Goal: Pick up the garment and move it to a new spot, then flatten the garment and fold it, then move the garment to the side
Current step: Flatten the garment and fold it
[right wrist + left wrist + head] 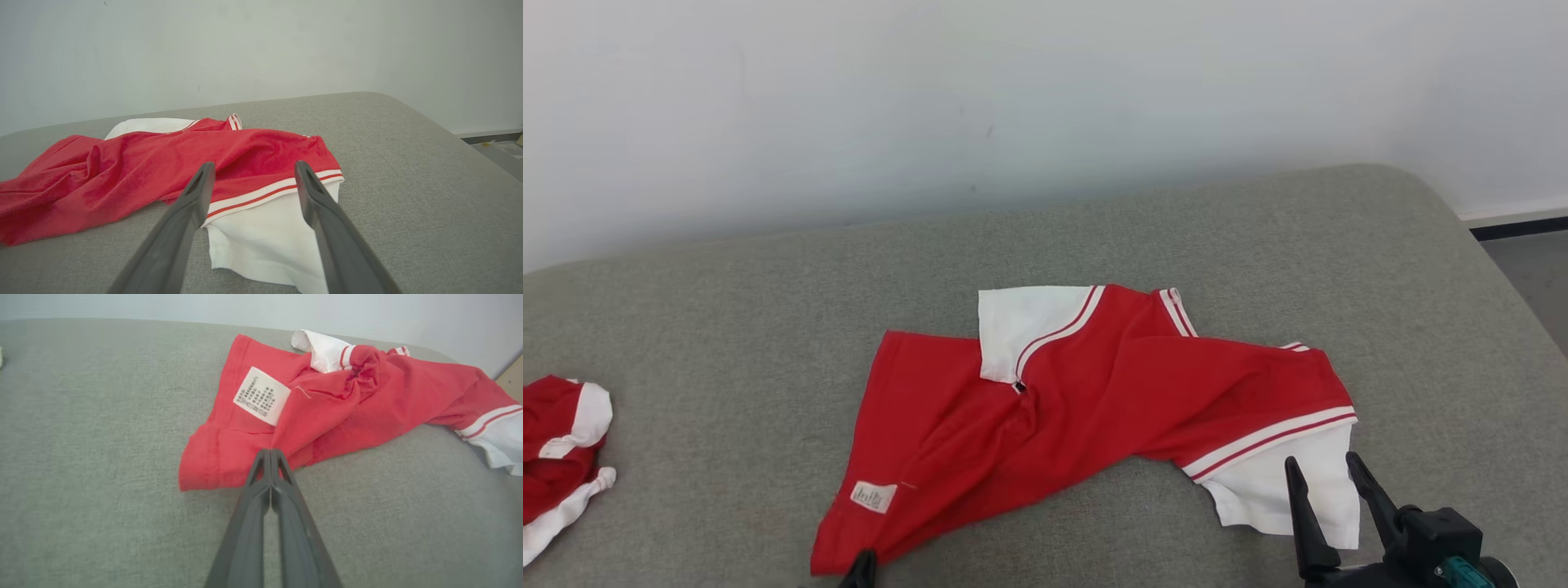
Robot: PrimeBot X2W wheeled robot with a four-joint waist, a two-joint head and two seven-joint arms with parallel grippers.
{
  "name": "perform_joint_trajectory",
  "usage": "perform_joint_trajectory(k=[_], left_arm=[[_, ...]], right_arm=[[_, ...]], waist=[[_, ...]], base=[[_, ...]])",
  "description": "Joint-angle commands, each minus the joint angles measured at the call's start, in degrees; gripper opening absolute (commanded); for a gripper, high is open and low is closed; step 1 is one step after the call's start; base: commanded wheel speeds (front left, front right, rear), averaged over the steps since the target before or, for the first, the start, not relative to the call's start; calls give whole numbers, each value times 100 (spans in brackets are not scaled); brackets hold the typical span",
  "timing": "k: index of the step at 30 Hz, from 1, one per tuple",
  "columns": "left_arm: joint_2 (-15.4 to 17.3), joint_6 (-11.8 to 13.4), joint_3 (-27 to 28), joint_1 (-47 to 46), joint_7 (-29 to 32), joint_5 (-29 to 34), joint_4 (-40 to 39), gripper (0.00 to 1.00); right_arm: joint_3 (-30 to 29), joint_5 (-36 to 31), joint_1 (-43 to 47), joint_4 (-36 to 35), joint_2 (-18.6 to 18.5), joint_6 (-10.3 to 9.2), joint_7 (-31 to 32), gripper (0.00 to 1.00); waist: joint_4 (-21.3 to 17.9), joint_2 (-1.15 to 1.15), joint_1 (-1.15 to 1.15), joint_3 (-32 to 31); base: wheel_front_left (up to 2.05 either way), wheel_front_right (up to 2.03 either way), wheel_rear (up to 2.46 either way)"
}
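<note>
The garment (1094,392) is a red shirt with white, red-striped sleeves, lying crumpled and inside out on a grey padded surface (727,327). A white care label (261,395) shows near its hem. My left gripper (270,451) is shut on the garment's (347,408) near hem corner, where folds run out from the tips; in the head view its tip (862,563) pokes up at the bottom edge. My right gripper (1327,469) stands open just above the white sleeve (265,232) at the garment's (163,163) right end, nothing between its fingers.
A second red and white garment (556,457) lies bunched at the far left edge. A pale wall (1013,98) runs behind the surface. The surface rounds off at the right, with floor (1535,278) beyond.
</note>
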Motion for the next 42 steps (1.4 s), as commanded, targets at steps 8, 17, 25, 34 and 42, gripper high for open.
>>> perform_joint_trajectory(k=[8, 17, 25, 34, 42], left_arm=[[0, 101, -16, 262, 117, -104, -361, 0], [225, 140, 146, -681, -10, -11, -775, 0], [239, 294, 70, -579, 293, 32, -2346, 0], [306, 239, -193, -1088, 905, 105, -3458, 0], [360, -21, -176, -2642, 802, 87, -1366, 0]], right_arm=[[81, 62, -33, -23, -3, -13, 18, 100], [131, 79, -39, 56, -3, -13, -26, 100], [-13, 32, 89, 34, -2, -13, -47, 100], [44, 38, 40, -38, -2, -13, -35, 100], [273, 49, -217, -96, -2, -13, 12, 100]], waist=[[172, 0, 0, -32], [38, 0, 0, -90], [23, 0, 0, -139], [51, 0, 0, -39], [-319, 0, 0, 495]], base=[[0, 0, 0], [0, 0, 0], [0, 0, 0], [0, 0, 0], [0, 0, 0]])
